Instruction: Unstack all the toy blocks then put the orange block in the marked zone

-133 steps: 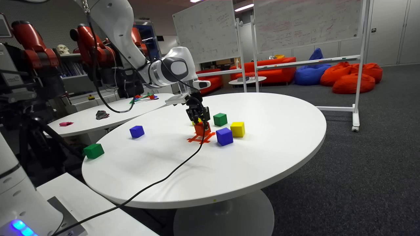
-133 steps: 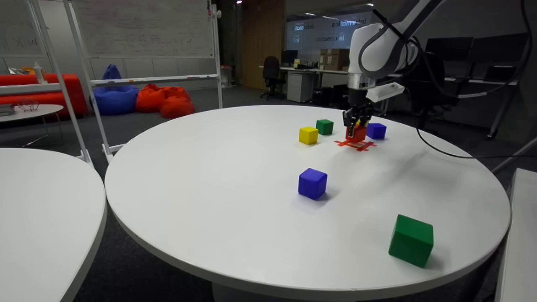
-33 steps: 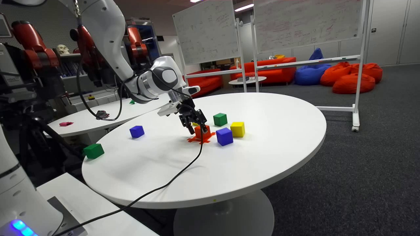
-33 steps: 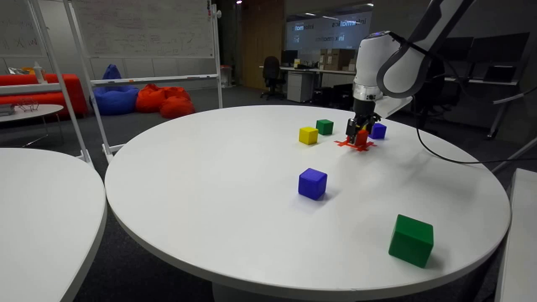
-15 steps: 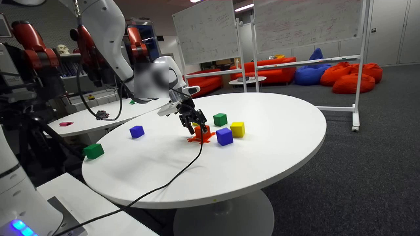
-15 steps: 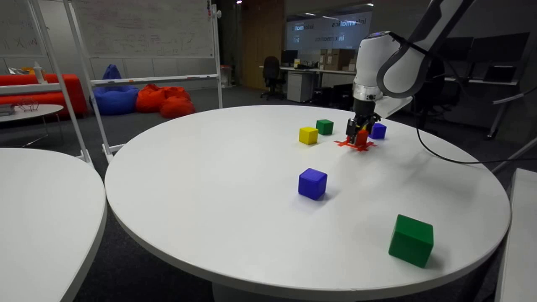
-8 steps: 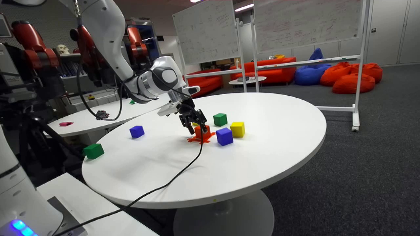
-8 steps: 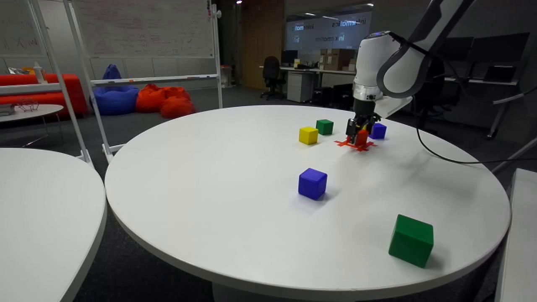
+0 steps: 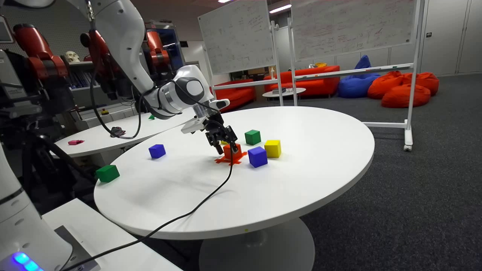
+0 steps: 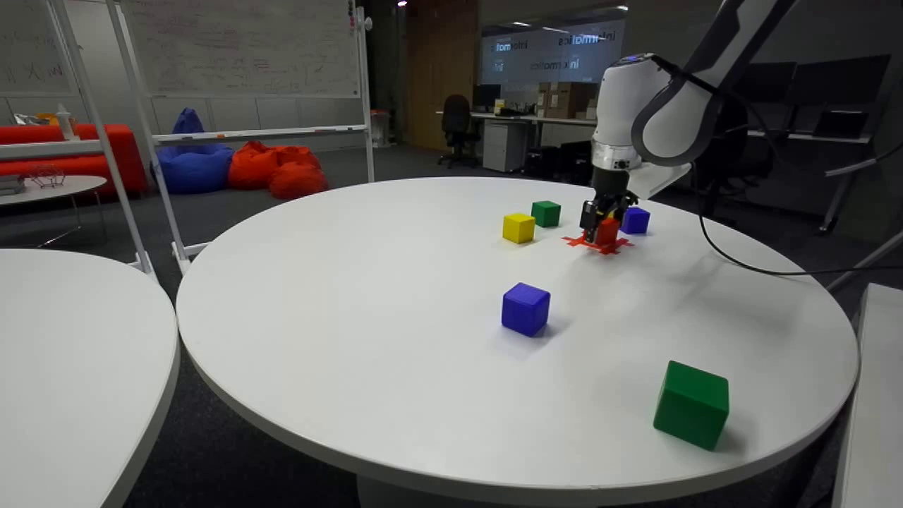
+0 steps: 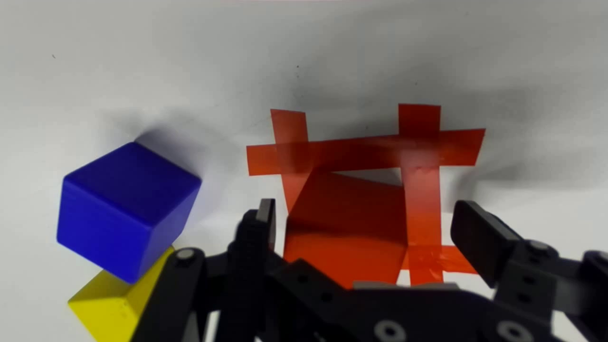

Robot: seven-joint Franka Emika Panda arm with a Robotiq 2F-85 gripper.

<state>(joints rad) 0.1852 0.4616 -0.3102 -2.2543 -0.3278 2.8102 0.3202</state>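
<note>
The orange block [image 11: 346, 228] rests inside the marked zone [image 11: 422, 204], turned a little against the tape lines; the gripper's body covers its near part in the wrist view. My gripper [image 11: 365, 216] stands open around the block. A narrow gap separates it from the left finger, a wider one from the right. In both exterior views the hand leans low over the block. Beside the zone are a blue block [image 9: 258, 157] and a yellow block [image 9: 272, 148], with a green block [image 9: 252, 137] farther back. Another yellow block [image 10: 518, 228] is mostly hidden behind the gripper in an exterior view. No blocks are stacked.
Two more blocks, a blue one [image 10: 525, 309] and a green one [image 10: 691, 404], lie apart on the round white table [image 10: 353, 317], the green one near its edge. A black cable [image 9: 192, 207] hangs from the arm across the table.
Compared with the earliest frames, the orange block has come down onto the zone and the hand has lowered and tilted. During the last second the arm shifts only very slightly; no block moves noticeably.
</note>
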